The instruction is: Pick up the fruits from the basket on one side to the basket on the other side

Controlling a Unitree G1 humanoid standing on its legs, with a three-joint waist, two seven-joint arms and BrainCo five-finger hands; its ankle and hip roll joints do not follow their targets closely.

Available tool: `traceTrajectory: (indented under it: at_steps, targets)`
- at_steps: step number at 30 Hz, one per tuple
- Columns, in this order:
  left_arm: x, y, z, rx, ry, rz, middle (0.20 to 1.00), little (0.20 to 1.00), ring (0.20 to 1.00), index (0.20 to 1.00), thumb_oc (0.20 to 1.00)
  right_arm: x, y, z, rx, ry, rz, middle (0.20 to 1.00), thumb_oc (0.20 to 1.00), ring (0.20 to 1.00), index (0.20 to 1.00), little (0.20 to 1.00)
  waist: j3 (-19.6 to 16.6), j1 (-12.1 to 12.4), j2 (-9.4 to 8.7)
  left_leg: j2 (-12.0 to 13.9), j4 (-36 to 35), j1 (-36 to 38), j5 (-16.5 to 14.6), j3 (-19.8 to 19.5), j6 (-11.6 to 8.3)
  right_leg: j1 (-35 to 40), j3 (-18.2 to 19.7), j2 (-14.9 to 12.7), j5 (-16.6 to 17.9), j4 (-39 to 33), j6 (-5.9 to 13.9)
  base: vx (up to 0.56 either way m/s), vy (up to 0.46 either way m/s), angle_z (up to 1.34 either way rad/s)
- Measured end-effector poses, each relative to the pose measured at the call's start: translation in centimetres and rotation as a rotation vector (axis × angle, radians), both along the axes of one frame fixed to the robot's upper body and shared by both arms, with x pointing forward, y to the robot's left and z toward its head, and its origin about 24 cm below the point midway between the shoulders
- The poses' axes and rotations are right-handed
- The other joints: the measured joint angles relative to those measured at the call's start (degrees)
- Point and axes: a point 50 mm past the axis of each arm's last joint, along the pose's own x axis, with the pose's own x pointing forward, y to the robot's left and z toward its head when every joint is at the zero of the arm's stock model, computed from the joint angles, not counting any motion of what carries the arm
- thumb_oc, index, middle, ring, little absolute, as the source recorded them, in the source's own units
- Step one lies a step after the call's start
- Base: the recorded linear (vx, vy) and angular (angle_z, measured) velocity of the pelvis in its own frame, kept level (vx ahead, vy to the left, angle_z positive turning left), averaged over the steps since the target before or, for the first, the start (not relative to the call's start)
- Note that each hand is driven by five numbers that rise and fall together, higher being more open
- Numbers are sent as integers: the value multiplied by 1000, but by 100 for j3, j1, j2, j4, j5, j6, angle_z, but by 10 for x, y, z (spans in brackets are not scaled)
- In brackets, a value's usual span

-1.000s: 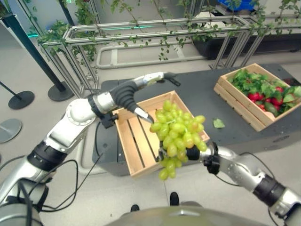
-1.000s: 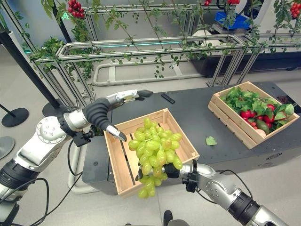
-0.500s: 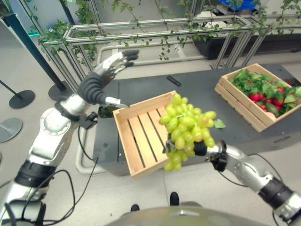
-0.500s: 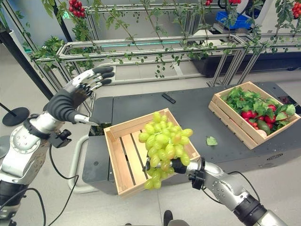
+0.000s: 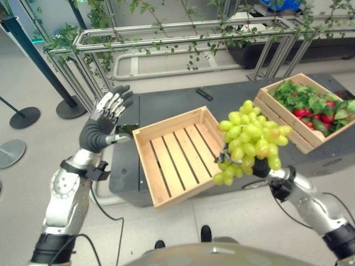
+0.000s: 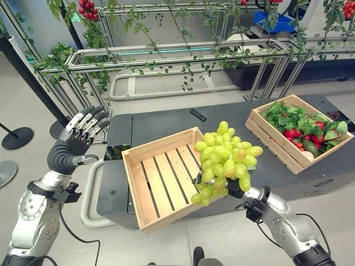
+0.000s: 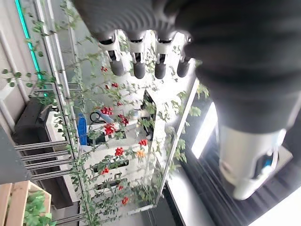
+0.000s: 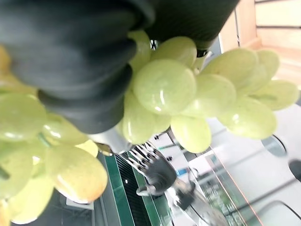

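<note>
Off to the left, the left hand [image 5: 105, 119] is raised clear, fingers spread, holding nothing. The slatted wooden crate [image 5: 176, 155] sits emptied; to its right, the right hand [image 6: 239, 190] clutches the green grape bunch [image 5: 249, 141] aloft, probably bound for the leafy vegetable crate [image 5: 308, 108].

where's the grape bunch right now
The grape bunch is held up in the right hand, between the empty wooden crate and the crate of greens.

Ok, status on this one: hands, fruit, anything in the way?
Right hand shut on green grapes, held between the crates. Left hand open, raised clear. Near crate empty; far crate filled. Nothing in the way.
</note>
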Motion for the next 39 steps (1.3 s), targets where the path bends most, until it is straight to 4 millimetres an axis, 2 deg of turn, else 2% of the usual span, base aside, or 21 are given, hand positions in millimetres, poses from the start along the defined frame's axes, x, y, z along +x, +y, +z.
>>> traceTrajectory:
  at_steps: [3, 6, 9, 10, 14, 20, 27, 32, 38, 39]
  targets:
    - [-2, 4, -14, -33, 57, 33, 1000, 1000, 1000, 1000, 1000, -1, -9, 2, -14, -12, -49, 200, 200, 200, 200, 200, 12, 1, 10, 3, 0, -2, -1, 18, 2, -8, 4, -2, 2, 1, 3, 0, 2, -2]
    - [-7, 11, -49, -92, 202, 92, 1000, 1000, 1000, 1000, 1000, -1, -19, 5, -34, -35, -99, 200, 200, 200, 200, 200, 26, -5, 25, 7, 1, -1, -2, 25, 2, -4, 3, -2, 7, -11, 6, 0, 0, 0]
    - [-15, 15, -75, -132, 316, 136, 1000, 1000, 1000, 1000, 1000, -3, -28, 8, -42, -54, -148, 200, 200, 200, 200, 200, 31, -15, 28, 7, 1, 0, -4, 25, 6, 20, 5, 0, 21, -63, 7, 0, 0, 0]
    - [-21, 17, -94, -153, 392, 166, 1000, 1000, 1000, 1000, 1000, -5, -33, 9, -38, -64, -178, 200, 200, 200, 200, 200, 35, -17, 33, 6, 1, 6, -5, 26, 7, 35, 7, -2, 23, -77, 9, 0, 0, 0]
    - [-31, 18, -123, -196, 514, 219, 1000, 1000, 1000, 1000, 1000, -4, -39, 12, -17, -91, -233, 200, 200, 200, 200, 200, 43, -12, 22, 1, 0, 4, -10, 28, 13, 41, 8, -3, 30, -85, 17, 0, 0, 0]
    - [-29, 15, -114, -196, 475, 201, 1000, 1000, 1000, 1000, 1000, -4, -45, 16, -38, -117, -270, 200, 200, 200, 200, 200, 50, -5, 7, -5, 0, 3, -10, 28, 13, 45, 6, -6, 33, -87, 21, 0, 0, 0]
    - [-25, 13, -104, -191, 427, 184, 1000, 1000, 1000, 1000, 1000, -4, -62, 25, -58, -179, -380, 200, 200, 200, 200, 200, 57, -31, -4, -8, 1, 9, -11, 36, 15, 44, 19, 4, 34, -88, 23, 0, 0, 0]
    - [-21, 9, -88, -185, 353, 162, 1000, 1000, 1000, 1000, 1000, -7, -71, 26, -54, -195, -448, 200, 200, 200, 200, 200, 84, -97, -45, -24, 7, 20, -22, 68, 33, 33, 86, 5, 43, -78, 35, -16, 16, -4]
    - [-17, 8, -78, -177, 304, 149, 1000, 1000, 1000, 1000, 1000, -9, -76, 28, -53, -218, -504, 200, 200, 200, 200, 200, 231, -278, -87, -101, 184, -32, -144, 374, 91, -181, 443, 1, 90, 91, 79, -109, 88, -32]
    - [-16, 8, -73, -167, 285, 145, 1000, 1000, 1000, 1000, 1000, -8, -76, 28, -48, -224, -519, 200, 200, 200, 200, 200, 342, -290, -118, -143, 324, -95, -233, 585, 132, -369, 647, -2, 103, 283, 82, -92, 94, -70]
